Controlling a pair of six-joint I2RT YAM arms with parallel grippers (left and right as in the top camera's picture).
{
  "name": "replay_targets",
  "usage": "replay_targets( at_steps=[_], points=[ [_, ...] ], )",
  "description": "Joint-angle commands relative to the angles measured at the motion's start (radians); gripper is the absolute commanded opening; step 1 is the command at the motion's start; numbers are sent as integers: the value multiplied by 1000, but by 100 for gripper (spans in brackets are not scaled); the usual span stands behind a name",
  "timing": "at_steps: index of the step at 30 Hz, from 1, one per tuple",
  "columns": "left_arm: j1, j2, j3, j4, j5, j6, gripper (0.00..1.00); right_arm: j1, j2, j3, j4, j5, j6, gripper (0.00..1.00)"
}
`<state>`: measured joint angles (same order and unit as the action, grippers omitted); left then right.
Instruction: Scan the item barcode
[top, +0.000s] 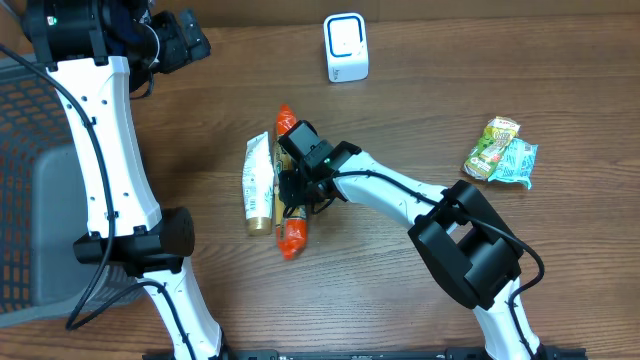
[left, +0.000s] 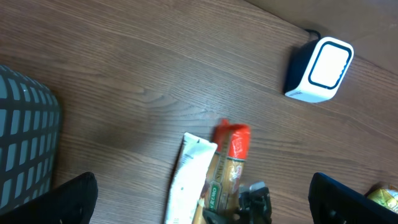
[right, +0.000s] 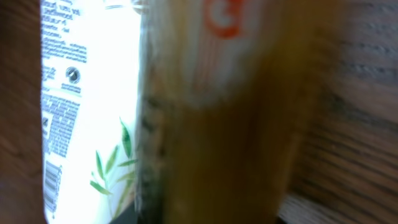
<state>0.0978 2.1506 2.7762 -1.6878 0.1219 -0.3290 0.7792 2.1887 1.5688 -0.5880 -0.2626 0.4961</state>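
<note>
Obs. 1, overhead: your right gripper (top: 298, 192) sits low over the middle of the orange-ended packet (top: 293, 237). The packet lies lengthwise on the wooden surface (top: 420, 100), near its centre. One orange end shows on the far side of the gripper and one on the near side.

Obs. 2: a white tube (top: 258, 185) lies just beside the packet on its left and parallel to it.

Obs. 3, right wrist view: the packet fills most of the frame, very close and blurred. The tube's print and leaf motif show at left. The jaws themselves are hidden here and from above, so you cannot tell whether they have clenched on the packet or merely straddle it.

Obs. 4: your left gripper (top: 188, 42) hangs at the far left, above the table beside a grey mesh basket (top: 25, 120), with its jaws released and spread wide. Its camera looks down on the tube, the packet and the scanner.

Obs. 5: the white scanner (top: 346, 47) stands at the far edge, well apart from the packet. Two green wrappers (top: 500, 150) lie off to the right.
</note>
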Motion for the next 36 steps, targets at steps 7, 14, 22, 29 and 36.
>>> replay_targets(
  at_steps=[7, 14, 22, 29, 36],
  points=[
    [-7, -26, 2, -2, -6, 19, 100, -97, -20, -1, -117, -150, -67, 4],
    [-6, -26, 2, -2, -6, 19, 100, -214, -153, 0, -217, -150, -164, 4],
    [-6, -26, 2, -2, -6, 19, 99, -212, -283, 0, -379, 420, -147, 4],
    [-7, -26, 2, -2, -6, 19, 100, -121, -213, -16, -502, 736, -175, 4],
    [-6, -26, 2, -2, -6, 19, 100, -63, -115, -19, -560, 678, -241, 15]
  ],
)
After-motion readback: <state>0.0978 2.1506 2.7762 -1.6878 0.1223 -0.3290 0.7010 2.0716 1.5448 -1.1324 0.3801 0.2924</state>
